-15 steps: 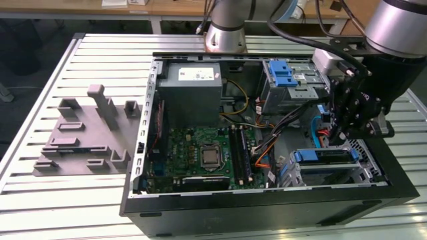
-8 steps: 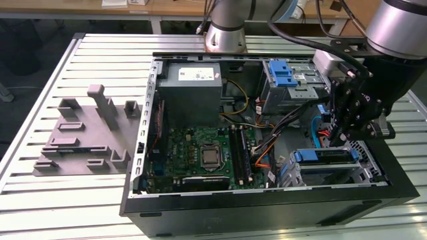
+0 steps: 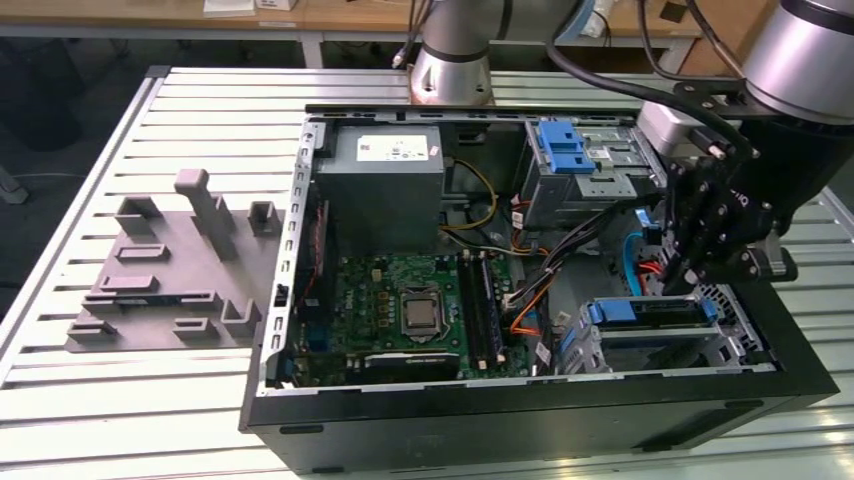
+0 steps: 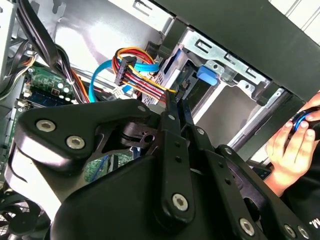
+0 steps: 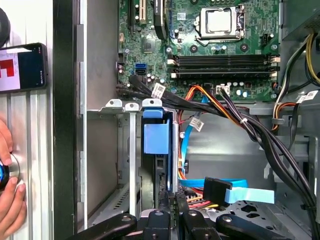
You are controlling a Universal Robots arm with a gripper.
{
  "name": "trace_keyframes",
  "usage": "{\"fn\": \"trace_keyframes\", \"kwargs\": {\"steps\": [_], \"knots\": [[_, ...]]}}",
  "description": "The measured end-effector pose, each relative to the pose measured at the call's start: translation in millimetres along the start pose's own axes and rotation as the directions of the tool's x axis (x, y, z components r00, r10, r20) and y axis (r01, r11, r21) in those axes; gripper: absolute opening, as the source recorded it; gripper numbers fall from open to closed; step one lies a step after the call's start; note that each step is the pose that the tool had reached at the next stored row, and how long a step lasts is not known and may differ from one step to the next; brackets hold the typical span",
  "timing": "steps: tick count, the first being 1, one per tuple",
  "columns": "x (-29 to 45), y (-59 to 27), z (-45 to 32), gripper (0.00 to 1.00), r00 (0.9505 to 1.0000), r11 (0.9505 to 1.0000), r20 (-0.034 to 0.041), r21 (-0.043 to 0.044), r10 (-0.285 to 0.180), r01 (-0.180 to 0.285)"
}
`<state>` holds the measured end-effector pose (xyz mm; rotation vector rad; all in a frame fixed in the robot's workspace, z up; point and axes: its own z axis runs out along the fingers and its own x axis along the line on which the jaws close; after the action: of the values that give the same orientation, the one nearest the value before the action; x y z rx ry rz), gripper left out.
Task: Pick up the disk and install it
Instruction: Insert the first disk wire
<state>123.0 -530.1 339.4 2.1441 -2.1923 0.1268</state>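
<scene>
The disk (image 3: 647, 312) stands on edge in the silver drive cage (image 3: 727, 335) at the case's front corner, on the exterior view's right, its blue carrier frame uppermost. In the first wrist view the disk's blue frame (image 5: 156, 137) sits in the cage slot (image 5: 131, 150). My gripper (image 3: 681, 285) hangs directly over it. The two black fingers (image 4: 172, 125) run close together and almost meet at their tips, which reach the disk's top edge. My gripper (image 4: 177, 97) is nearly shut, with a small gap between the tips. My gripper (image 5: 170, 202) is in line with the disk's edge.
The open computer case (image 3: 534, 400) lies on a slatted table (image 3: 134, 400). Inside are a motherboard (image 3: 414, 310), a grey power supply (image 3: 387, 190), a second cage with a blue latch (image 3: 574, 150) and loose cables (image 5: 240, 120). A grey fixture (image 3: 174, 270) lies beside the case. A person's hand (image 4: 292, 147) rests outside the case wall.
</scene>
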Motion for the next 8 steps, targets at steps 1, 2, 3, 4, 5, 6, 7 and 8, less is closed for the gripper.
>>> {"fn": "trace_keyframes", "kwargs": {"steps": [1, 2, 3, 4, 5, 6, 7, 8], "knots": [[0.8, 0.0, 0.4, 0.16, 1.0, 1.0, 0.0, -0.001, 0.002, -0.002], [1.9, 0.0, 0.8, 0.16, 1.0, 1.0, 0.0, -0.0017, 0.003, -0.003], [3.1, 0.0, 1.1, 0.16, 1.0, 1.0, 0.0001, -0.0021, 0.005, -0.005], [3.6, -0.1, 1.3, 0.16, 1.0, 1.0, 0.0001, -0.0024, 0.007, -0.007], [3.6, -0.1, 1.4, 0.16, 1.0, 1.0, 0.0, -0.0026, 0.009, -0.009], [3.6, -0.1, 1.4, 0.16, 0.9999, 0.9999, 0.0, -0.0028, 0.011, -0.011], [3.7, -0.1, 1.5, 0.16, 0.9999, 0.9999, -0.0001, -0.0029, 0.012, -0.012], [3.6, -0.1, 1.8, 0.16, 0.9999, 0.9999, 0.0, -0.003, 0.013, -0.013]]}}
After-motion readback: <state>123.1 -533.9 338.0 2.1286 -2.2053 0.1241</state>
